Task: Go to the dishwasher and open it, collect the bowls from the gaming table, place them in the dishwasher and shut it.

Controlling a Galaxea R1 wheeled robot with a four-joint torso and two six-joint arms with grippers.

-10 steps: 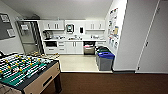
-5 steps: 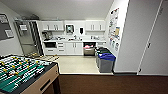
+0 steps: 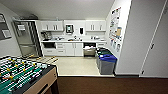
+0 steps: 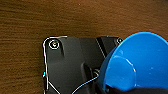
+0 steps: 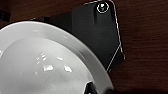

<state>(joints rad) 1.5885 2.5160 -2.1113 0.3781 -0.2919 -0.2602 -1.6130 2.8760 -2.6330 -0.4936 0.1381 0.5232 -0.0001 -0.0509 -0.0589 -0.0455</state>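
Note:
A bright-blue bowl (image 4: pixel 140 62) shows large in the left wrist view, with my left gripper (image 4: pixel 117 89) shut on its rim above a brown floor. In the right wrist view my right gripper (image 5: pixel 98 89) is shut on the edge of a white bowl (image 5: pixel 45 62). Far ahead in the head view, the dishwasher (image 3: pixel 89 50) sits under the kitchen counter with its dark inside showing, so it looks open. The gaming table is in view at the left.
A green-field foosball table (image 3: pixel 22 75) stands close at the left. Dark bins, one with a blue lid (image 3: pixel 107 63), line the right wall before the kitchen. Pale kitchen floor (image 3: pixel 75 66) meets brown floor (image 3: pixel 112 85) in front of me. A door (image 3: pixel 156 50) is at the right.
The head picture has shifted only slightly, so the camera has moved a little. Both bowls stay held.

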